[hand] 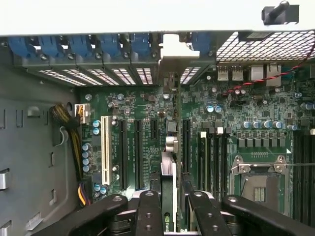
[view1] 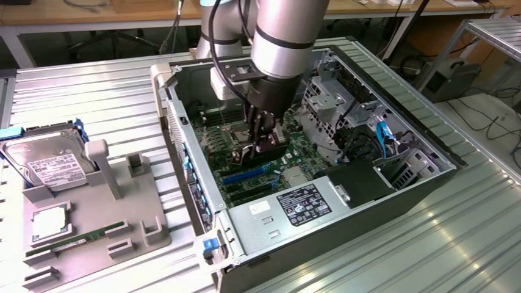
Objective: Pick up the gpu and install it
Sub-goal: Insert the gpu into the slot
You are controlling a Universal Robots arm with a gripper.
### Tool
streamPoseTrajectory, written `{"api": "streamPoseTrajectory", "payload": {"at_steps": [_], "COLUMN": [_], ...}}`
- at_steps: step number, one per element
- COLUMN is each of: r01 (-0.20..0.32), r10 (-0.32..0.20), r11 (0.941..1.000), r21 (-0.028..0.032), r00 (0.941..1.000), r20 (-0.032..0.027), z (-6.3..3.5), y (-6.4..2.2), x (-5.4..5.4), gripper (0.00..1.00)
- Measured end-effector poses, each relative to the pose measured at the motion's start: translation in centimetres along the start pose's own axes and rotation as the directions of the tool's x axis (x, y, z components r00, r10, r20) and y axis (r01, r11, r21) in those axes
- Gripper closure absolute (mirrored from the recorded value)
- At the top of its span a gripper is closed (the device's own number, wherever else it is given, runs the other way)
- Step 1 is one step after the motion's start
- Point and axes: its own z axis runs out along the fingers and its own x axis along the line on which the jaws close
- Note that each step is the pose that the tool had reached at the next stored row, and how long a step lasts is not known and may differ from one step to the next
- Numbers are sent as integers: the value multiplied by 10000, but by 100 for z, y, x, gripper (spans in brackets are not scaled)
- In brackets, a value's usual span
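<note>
At the exterior view's left, a gray holder (view1: pixel 97 213) on the ribbed metal desk (view1: pixel 423 244) carries a hard drive (view1: pixel 45 160), a processor chip (view1: pixel 50 223) and a green RAM stick (view1: pixel 77 238), all well apart from the work. Next comes the open computer case (view1: pixel 183 122), lying on its side, with the arm reaching down into it. There the claw (view1: pixel 258 143) is closed part-way on the gpu (view1: pixel 270 151), just above the board. Further right lie the labelled power supply (view1: pixel 301 204) and a blue cable (view1: pixel 382 137). The arm's bulk hides how the card meets the board from this side. The wrist view looks straight down past the claw (hand: pixel 172 196): its fingers (hand: pixel 149 206) press both faces of the gpu (hand: pixel 168 182), which stands on edge over the motherboard (hand: pixel 147 108), between black slots. Its silver bracket end reaches the rear wall by the blue latches (hand: pixel 78 46). Whether the card is seated cannot be told. A white slot (hand: pixel 104 147), a yellow-and-black wire bundle (hand: pixel 74 142) and the empty processor socket (hand: pixel 258 184) flank it.
</note>
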Motion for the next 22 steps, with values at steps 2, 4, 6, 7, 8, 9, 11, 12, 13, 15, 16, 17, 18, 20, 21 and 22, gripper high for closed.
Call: {"api": "streamPoseTrajectory", "payload": {"at_steps": [2, 4, 6, 7, 8, 9, 11, 12, 13, 15, 16, 17, 18, 20, 21, 22], "r01": [10, 35, 143, 198, 242, 289, 304, 304, 304, 305, 306, 308, 309, 311, 310, 311], "r10": [-10, -35, -143, -198, -242, -289, -304, -304, -304, -305, -307, -308, -309, -311, -310, -311], "r11": [10000, 10000, 9999, 9998, 9997, 9996, 9995, 9995, 9995, 9995, 9995, 9995, 9995, 9995, 9995, 9995], "r21": [1, 1, 1, 2, 3, 4, 5, 5, 6, 6, 6, 6, 8, 10, 10, 10], "r00": [10000, 10000, 9999, 9998, 9997, 9996, 9995, 9995, 9995, 9995, 9995, 9994, 9994, 9993, 9993, 9992], "r20": [0, 5, 7, 6, 5, 6, 20, 34, 49, 80, 109, 138, 165, 206, 221, 240], "z": [30, 45, 55, 59, 64, 75, 98, 110, 118, 131, 138, 143, 148, 166, 176, 186], "y": [5, 8, 17, 22, 29, 36, 38, 39, 39, 40, 40, 39, 39, 39, 39, 39], "x": [0, 0, -1, 0, -1, -1, -1, -2, -4, -9, -12, -16, -19, -22, -22, -22], "gripper": [74, 74, 74, 74, 74, 74, 74, 74, 74, 74, 74, 74, 74, 74, 74, 74]}}
